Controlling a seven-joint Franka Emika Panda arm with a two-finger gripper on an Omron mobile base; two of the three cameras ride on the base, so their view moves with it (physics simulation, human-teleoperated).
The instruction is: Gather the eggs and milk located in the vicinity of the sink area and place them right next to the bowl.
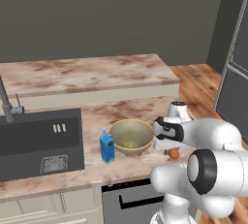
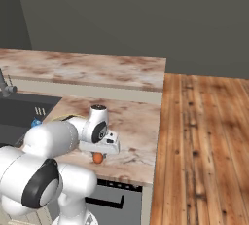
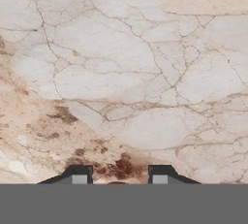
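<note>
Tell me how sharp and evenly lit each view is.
Left base view: soft, slightly blurred edges, flat light, only a faint shadow under the bowl. Right base view: equally soft, with the orange egg in the hand's shade. Hand view: marble countertop veining is fairly crisp, with no glare.

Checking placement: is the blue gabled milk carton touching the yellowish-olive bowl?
Touching. The left base view shows no marble counter between the blue gabled milk carton and the yellowish-olive bowl.
</note>
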